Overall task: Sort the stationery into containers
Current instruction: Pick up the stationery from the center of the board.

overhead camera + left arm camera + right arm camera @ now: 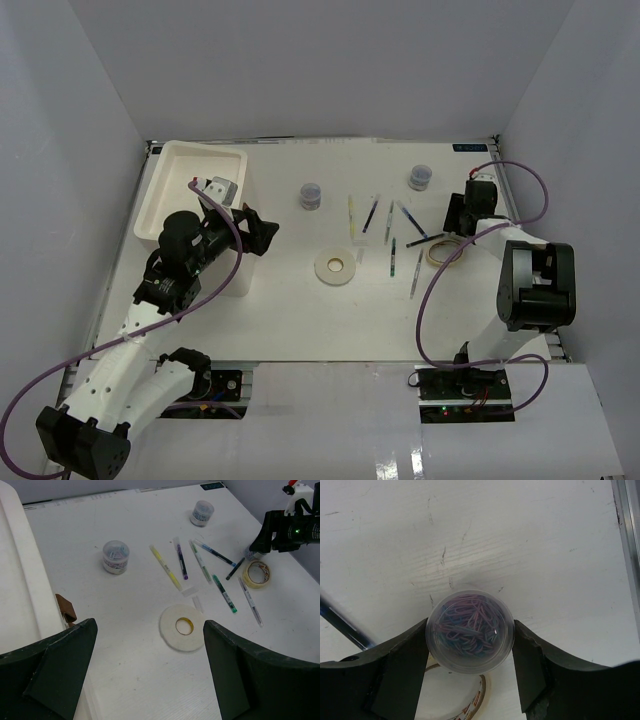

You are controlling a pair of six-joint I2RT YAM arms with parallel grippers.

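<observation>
My right gripper (463,214) is shut on a clear jar (470,630) of coloured paper clips, one finger on each side, just over a cream tape ring (445,252). Two more jars (311,195) (420,177) stand at the back of the table. Several pens lie between them: yellow (166,567), dark blue (180,565), green (224,594), clear (250,601). A flat white tape ring (183,626) lies ahead of my left gripper (150,630), which is open and empty beside the white box unit (160,190).
A brown drawer knob (65,609) shows on the box front, close to my left finger. White walls enclose the table on three sides. The right arm's purple cable (430,300) loops over the table's right part.
</observation>
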